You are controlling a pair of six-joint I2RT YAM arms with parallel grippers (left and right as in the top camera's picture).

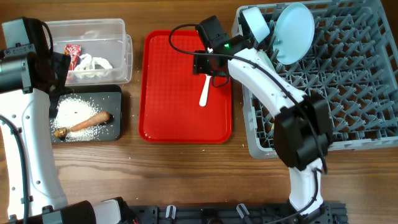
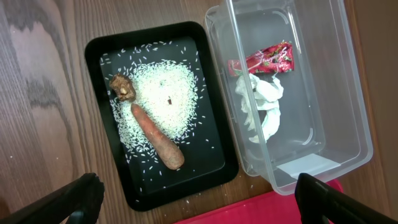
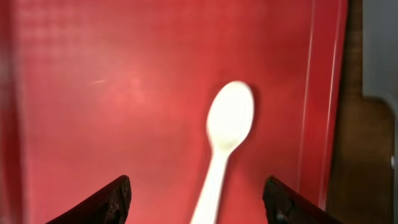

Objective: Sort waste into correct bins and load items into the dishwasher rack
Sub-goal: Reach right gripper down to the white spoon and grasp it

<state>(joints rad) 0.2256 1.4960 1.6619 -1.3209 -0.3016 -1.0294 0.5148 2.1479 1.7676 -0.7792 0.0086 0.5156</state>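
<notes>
Right wrist view: right pincer [image 3: 196,194] released, straddling spoon [image 3: 229,118] by red tray [image 3: 93,93] edge; left pincer [image 2: 199,194] released too.

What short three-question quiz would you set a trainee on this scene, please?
1. True or false: the white spoon lies on the red tray.
2. Which claw hangs over the spoon?
3. The carrot stick lies in: A the clear tub; B the black tray; C the dishwasher rack.
Key: 1 true; 2 the right claw; 3 B.
</notes>
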